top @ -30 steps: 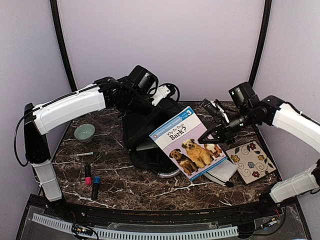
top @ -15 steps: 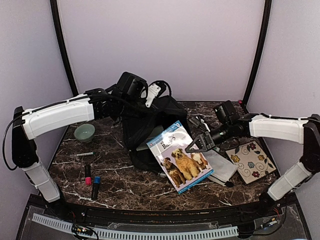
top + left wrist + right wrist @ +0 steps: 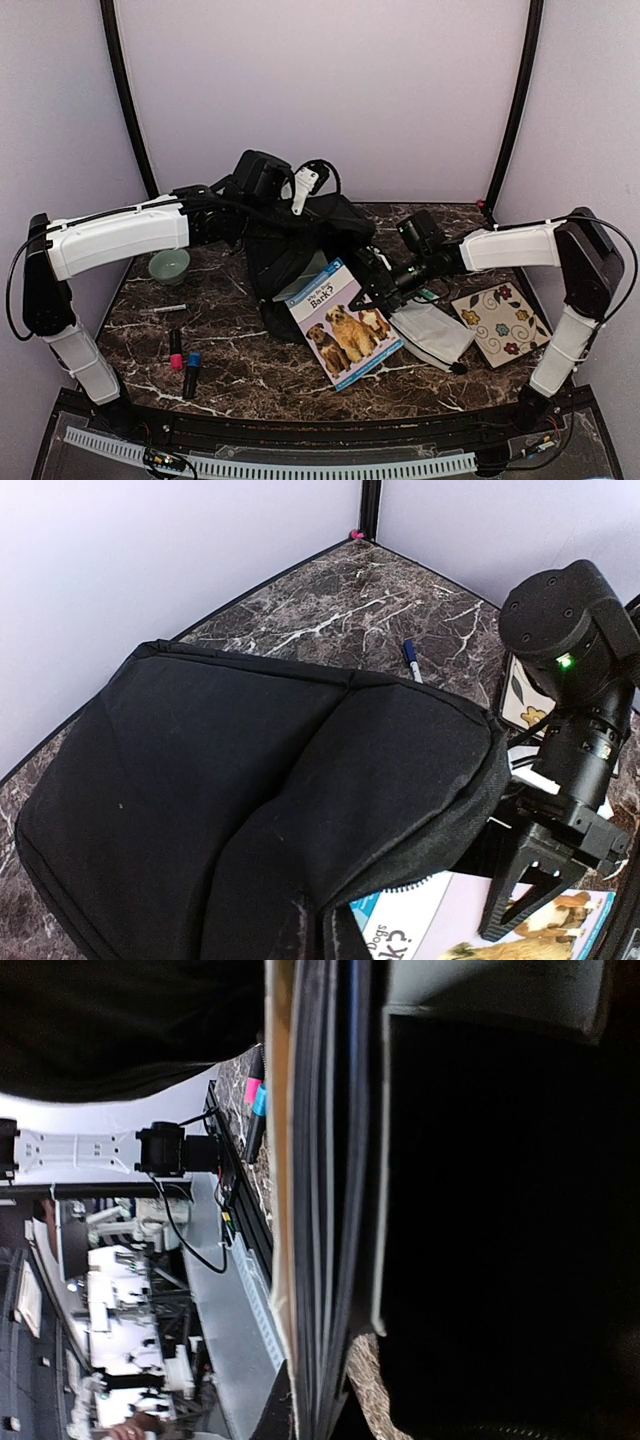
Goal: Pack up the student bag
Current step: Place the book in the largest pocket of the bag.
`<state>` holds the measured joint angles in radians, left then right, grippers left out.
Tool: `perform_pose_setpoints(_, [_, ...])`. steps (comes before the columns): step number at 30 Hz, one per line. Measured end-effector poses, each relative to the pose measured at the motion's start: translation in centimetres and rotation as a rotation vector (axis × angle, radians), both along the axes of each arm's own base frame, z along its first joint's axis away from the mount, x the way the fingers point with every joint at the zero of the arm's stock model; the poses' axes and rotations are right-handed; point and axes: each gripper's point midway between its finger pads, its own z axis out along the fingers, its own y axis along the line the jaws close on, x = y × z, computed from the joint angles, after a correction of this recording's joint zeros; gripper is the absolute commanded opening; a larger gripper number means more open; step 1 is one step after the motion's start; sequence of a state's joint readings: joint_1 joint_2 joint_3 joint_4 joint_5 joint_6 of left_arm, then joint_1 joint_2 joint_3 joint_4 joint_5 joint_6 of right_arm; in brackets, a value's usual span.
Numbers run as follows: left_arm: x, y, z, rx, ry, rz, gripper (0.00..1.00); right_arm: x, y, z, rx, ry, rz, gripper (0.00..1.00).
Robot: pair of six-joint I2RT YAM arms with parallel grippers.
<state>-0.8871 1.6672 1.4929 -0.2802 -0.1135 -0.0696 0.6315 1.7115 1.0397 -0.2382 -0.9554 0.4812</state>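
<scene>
Top external view shows the student bag (image 3: 300, 250) standing at the back middle of the marble table (image 3: 250, 385), its black fabric raised at the top and its mouth turned toward the front right. The left gripper (image 3: 292, 212) reaches over from the left, and its jaws are together on a fold of the upper fabric of the bag. In the left wrist view the bag (image 3: 250, 800) fills most of the picture, and one corner of the book (image 3: 420, 925) lies just under its lower edge.

The right gripper (image 3: 372, 290) comes from the right side and is clamped on the right edge of the book (image 3: 345, 322), which has dogs on the cover. The book is tilted, with its upper left corner at the mouth of the bag. In the right wrist view the page edges of the book (image 3: 315, 1200) run between the fingers.

A white pouch (image 3: 432, 335) lies just right of the book, and a flowered tile (image 3: 500, 322) lies further right. On the left are a green bowl (image 3: 168, 265), a thin pen (image 3: 163, 309), a pink marker (image 3: 175, 350) and a blue marker (image 3: 192, 372).
</scene>
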Motion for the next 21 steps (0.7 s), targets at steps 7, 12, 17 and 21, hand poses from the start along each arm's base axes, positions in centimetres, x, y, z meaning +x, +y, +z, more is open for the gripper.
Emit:
perform_pose_setpoints(7, [0.0, 0.5, -1.0, 0.007, 0.026, 0.009, 0.00, 1.8, 1.8, -2.7, -0.005, 0.098, -0.031, 0.00])
perform_pose_setpoints(12, [-0.1, 0.6, -0.9, 0.007, 0.026, 0.009, 0.00, 2.7, 3.0, -2.0, 0.052, 0.180, -0.063, 0.00])
perform_pose_setpoints(17, [-0.3, 0.9, -0.9, 0.008, 0.024, 0.011, 0.00, 3.8, 4.3, 0.7, 0.179, 0.224, -0.086, 0.00])
perform_pose_setpoints(21, [-0.6, 0.9, -0.9, 0.013, 0.019, -0.001, 0.00, 3.7, 4.4, 1.6, 0.216, 0.237, -0.088, 0.00])
